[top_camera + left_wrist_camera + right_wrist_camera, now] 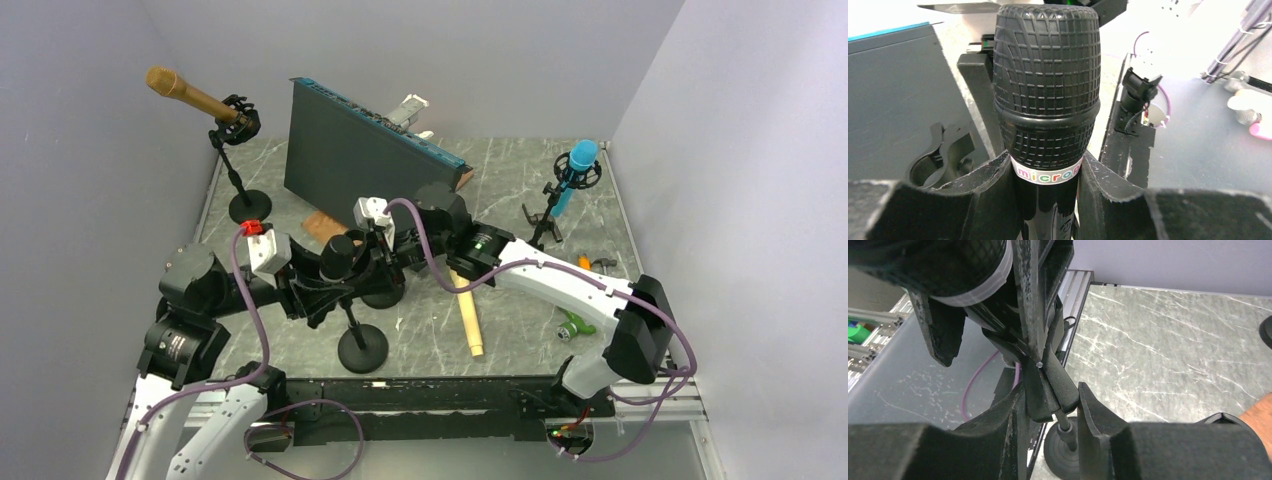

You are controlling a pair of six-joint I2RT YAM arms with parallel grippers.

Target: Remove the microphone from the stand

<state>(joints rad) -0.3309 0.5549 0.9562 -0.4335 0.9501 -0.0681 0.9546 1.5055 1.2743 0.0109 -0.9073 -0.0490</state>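
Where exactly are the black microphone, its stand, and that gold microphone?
black microphone (1047, 75): left wrist view, on its mesh head.
stand (362, 350): top external view, on its round base.
gold microphone (195, 98): top external view, on its handle.

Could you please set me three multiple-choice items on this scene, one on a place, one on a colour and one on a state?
1. Where does the right gripper grip?
A. on the stand clip under the black microphone
B. on the stand's round base
C. on the wooden stick

2. What colour is the microphone at the back right?
A. gold
B. blue
C. black

3. The left gripper is:
A. open
B. shut on the black microphone
C. out of view

Answers: 1 A, its jaws touch the clip on both sides; 2 B, head and body are blue; 3 B, its jaws clamp the body just below the head.
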